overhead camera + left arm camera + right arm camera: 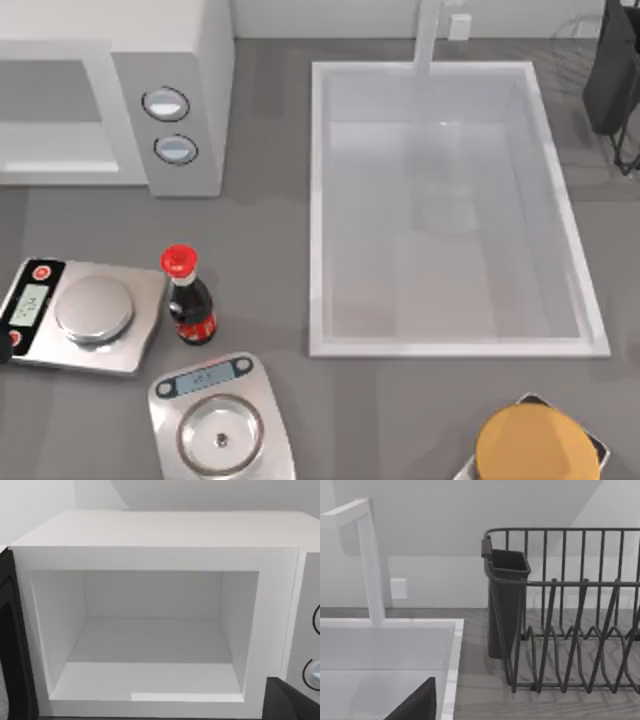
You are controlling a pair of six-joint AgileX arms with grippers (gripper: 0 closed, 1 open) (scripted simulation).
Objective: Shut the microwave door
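Microwave (170, 60): stands at the counter's far left corner, cavity (150, 635) open and holding nothing, its dark door (12, 645) swung out at the hinge side, so the shutting is judged not yet begun. Sink (320, 200), mid-counter: basin holds nothing; dish rack (570, 620) at the far right corner carries a dark cutlery holder (506, 600). Whether either gripper is released or clenched cannot be told.

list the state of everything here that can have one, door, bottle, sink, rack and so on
microwave: cavity open and bare
microwave door: swung open at the cavity's side
sauce bottle: upright, red cap on
rectangular scales: flat, pan bare
rounded scales: flat, pan bare
sink: basin dry and bare
dish rack: no dishes in it
cutlery holder: hung on the rack's end
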